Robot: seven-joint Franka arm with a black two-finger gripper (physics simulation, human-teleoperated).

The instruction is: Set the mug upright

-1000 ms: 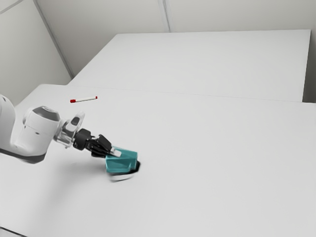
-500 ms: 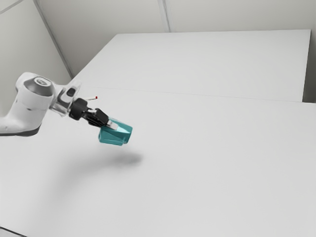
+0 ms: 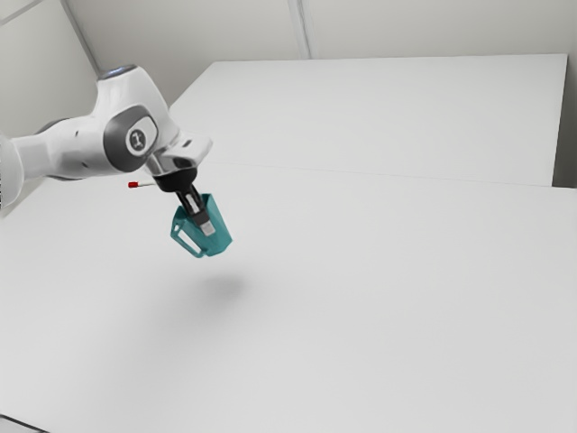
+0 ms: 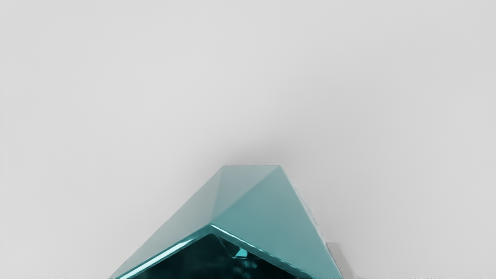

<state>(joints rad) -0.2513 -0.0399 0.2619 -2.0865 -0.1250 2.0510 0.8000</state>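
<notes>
Mug (image 3: 220, 238) tilted, aloft over table (image 3: 379, 316), handle toward exterior view's left. Gripper (image 3: 206, 227) clamped on it; finger spacing indeterminate.

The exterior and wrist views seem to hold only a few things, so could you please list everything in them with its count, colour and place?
Mug: one, teal, gripped and tilted above the table, its handle toward the exterior view's left.
Marker: one, red and white, lying on the table, partly hidden behind the hand.
Table: one, white, beneath the mug.
Flat surface: one, white, beyond the table's seam line.
Walls: at least two, pale grey, in the background.
Thin strip: one, dark, near corner at the exterior view's left.
Arm: one, white and grey, entering from the exterior view's left.
Gripper: one, black with pale fingertips, shut on the mug.
</notes>
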